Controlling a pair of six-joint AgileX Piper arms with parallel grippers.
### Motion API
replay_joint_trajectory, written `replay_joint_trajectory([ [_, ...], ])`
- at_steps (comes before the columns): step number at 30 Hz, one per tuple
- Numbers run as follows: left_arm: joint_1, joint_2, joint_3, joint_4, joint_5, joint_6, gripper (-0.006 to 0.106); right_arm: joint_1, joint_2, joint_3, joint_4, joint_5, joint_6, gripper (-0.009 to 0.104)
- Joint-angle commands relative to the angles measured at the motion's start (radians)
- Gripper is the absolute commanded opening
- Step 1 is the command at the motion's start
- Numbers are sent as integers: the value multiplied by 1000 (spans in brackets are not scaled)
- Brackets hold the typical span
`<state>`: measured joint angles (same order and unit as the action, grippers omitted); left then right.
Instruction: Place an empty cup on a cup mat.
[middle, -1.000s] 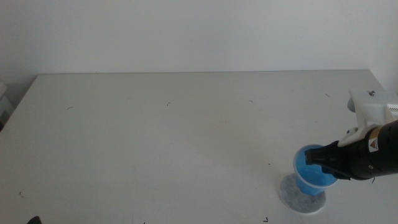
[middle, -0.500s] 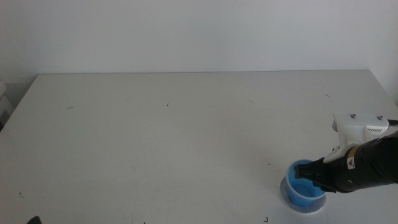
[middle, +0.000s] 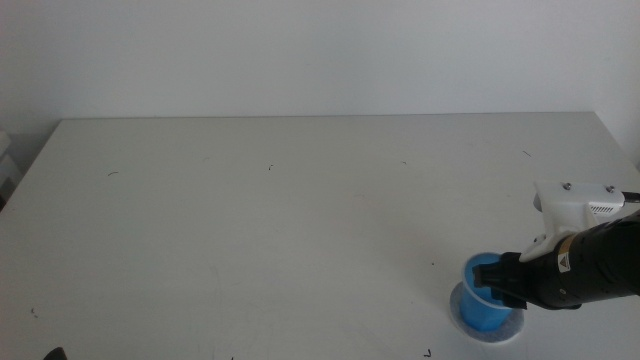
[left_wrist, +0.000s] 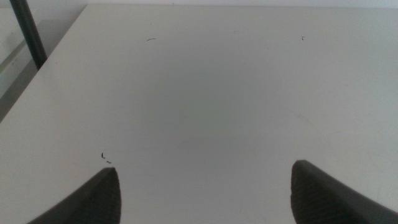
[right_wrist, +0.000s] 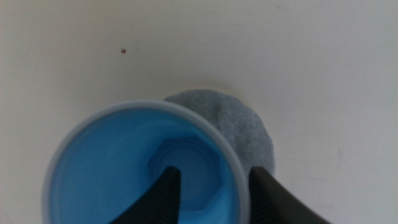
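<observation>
The broad, matte, off-white table (middle: 300, 220) carries a few tiny dark specks and little else. Over its near right part the right gripper (right_wrist: 214, 190) straddles the wall of the cup (middle: 484, 300), one dark jaw inside the bowl and one outside against the thin white rim, jaws opening and now wider apart than the thickness of that wall. The cup is smooth bright blue plastic, tapered, wider at the mouth, and empty; its moulded base shows through the opening. Directly under the gripper lies the cup mat (right_wrist: 239, 124), a flat round disc of mottled grey with a pale edge, peeking out from beneath the cup on the far side of the jaws. The cup looks low over or on the mat, and roughly centred, so releasing here should leave its base within the edge and upright. The left gripper (left_wrist: 202, 186) hangs over bare table, jaws wide apart, holding nothing.
</observation>
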<state>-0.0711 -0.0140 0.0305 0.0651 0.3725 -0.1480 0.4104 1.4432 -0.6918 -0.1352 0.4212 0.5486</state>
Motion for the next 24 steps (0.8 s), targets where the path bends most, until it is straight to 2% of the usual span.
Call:
replay_joint_trajectory([
  [1,1,-3,-6,0,-67,-11,105,-8,-45,-19,-24,-24,-5,44],
  [6,1,-3,-6,0,-67,-11,105,-8,-138,-21,-24,-25,-1,72],
  [9,1,-3,-6,0,-67,-11,105,-8,-221,-41,-30,5,-1,80],
  [13,1,-3,-6,0,-67,-11,105,-8,-357,-91,-58,79,-1,81],
  [18,1,-3,-6,0,-67,-11,105,-14,-545,-114,-139,115,21,80],
  [21,1,-3,-6,0,-67,-11,105,-53,-645,-99,-135,136,13,79],
  [24,1,-3,-6,0,-67,-11,105,-122,-756,-51,-93,132,-57,79],
])
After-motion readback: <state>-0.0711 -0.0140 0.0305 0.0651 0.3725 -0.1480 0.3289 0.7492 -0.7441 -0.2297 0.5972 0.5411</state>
